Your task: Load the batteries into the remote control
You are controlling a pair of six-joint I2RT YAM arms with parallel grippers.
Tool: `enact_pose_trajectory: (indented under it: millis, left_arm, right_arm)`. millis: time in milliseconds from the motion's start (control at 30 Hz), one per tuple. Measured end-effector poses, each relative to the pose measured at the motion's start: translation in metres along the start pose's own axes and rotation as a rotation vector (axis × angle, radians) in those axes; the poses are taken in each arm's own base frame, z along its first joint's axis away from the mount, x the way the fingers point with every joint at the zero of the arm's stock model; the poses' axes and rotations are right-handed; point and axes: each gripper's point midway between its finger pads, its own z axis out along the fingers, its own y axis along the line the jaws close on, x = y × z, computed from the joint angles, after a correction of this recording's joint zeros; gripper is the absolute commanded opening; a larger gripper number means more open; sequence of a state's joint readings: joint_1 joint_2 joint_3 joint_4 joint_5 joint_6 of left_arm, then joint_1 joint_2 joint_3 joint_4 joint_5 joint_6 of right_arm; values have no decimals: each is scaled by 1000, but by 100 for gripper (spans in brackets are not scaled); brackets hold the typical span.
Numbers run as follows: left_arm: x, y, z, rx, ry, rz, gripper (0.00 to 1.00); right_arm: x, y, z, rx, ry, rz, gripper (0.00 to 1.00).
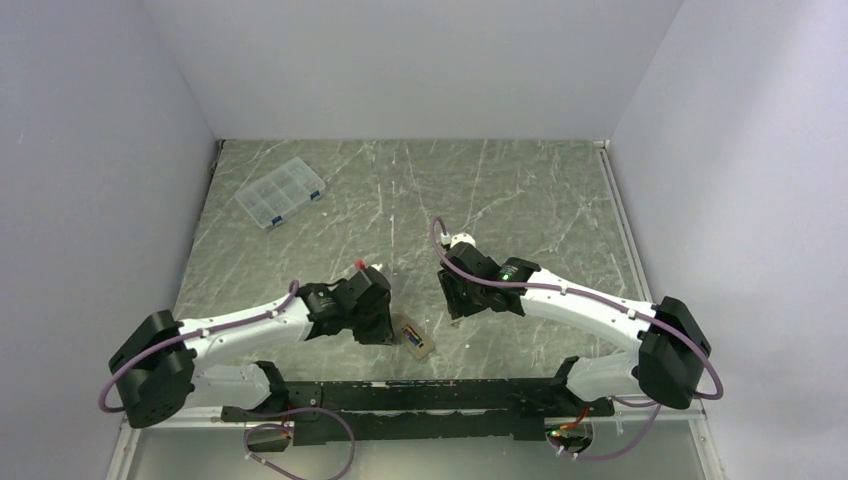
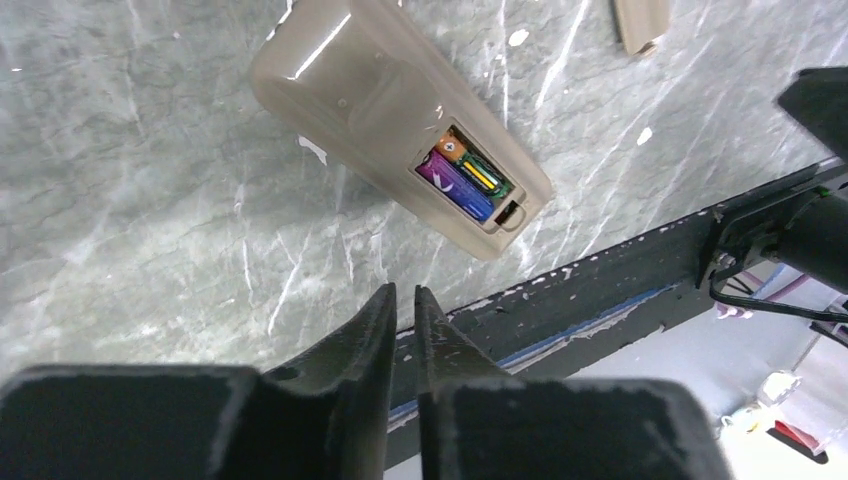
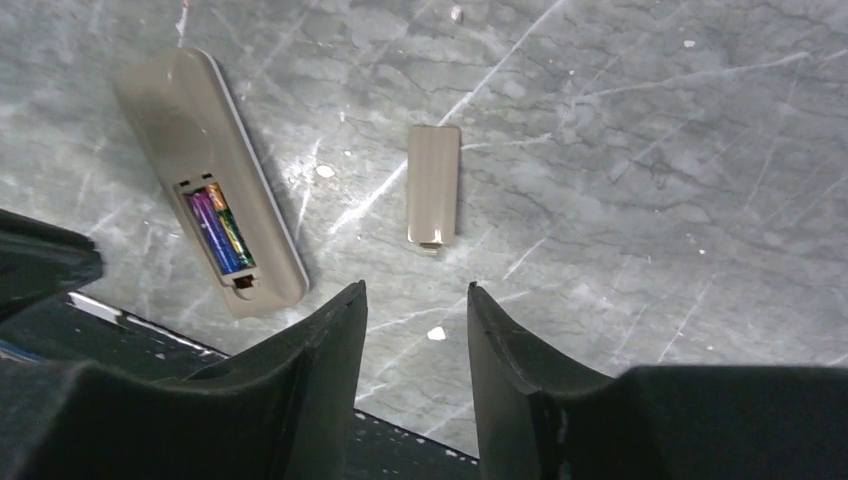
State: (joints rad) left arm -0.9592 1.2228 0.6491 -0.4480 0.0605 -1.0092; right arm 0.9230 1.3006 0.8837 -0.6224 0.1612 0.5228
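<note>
The remote control [image 2: 350,90] lies face down on the marble table, beige back up, near the front rail. Its battery bay is uncovered, and the two batteries [image 2: 462,175] lie in it side by side, purple-blue and orange. The right wrist view shows the same remote control [image 3: 190,140] with the batteries [image 3: 220,228] in the bay. My left gripper [image 2: 403,290] hovers just short of the remote's bay end, its jaws a narrow slit apart and empty. My right gripper [image 3: 415,290] is open and empty, above the loose beige cover [image 3: 433,185].
A clear compartmented box [image 1: 281,192] sits at the back left. The black front rail [image 1: 400,395] runs close in front of the remote [image 1: 412,336]. Grey walls enclose three sides. Both arms [image 1: 250,325] [image 1: 590,300] reach in towards the middle.
</note>
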Motion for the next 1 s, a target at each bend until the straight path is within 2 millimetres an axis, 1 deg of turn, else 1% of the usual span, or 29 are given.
enact_pose_trajectory:
  millis: [167, 267, 400, 533, 733, 867, 1000]
  left_arm:
    - [-9, -3, -19, -16, -39, 10, 33]
    - [-16, -2, -29, -33, -69, 25, 40]
    - [-23, 1, -42, -57, -107, 36, 46]
    - [-26, 6, -53, -76, -135, 46, 50]
    - [-26, 11, -61, -87, -152, 46, 56]
    - [-27, 13, -63, -89, -159, 45, 62]
    - [-26, 15, -64, -96, -160, 45, 65]
  right_arm:
    - [6, -5, 1, 22, 27, -14, 50]
    - [10, -7, 8, 36, 52, -19, 54]
    - [18, -9, 19, 52, 94, -30, 55]
    - [24, -8, 29, 57, 125, -34, 56]
    - [24, -7, 40, 44, 143, -24, 56]
    - [25, -8, 48, 40, 157, -16, 53]
    - [26, -8, 53, 36, 164, -12, 51]
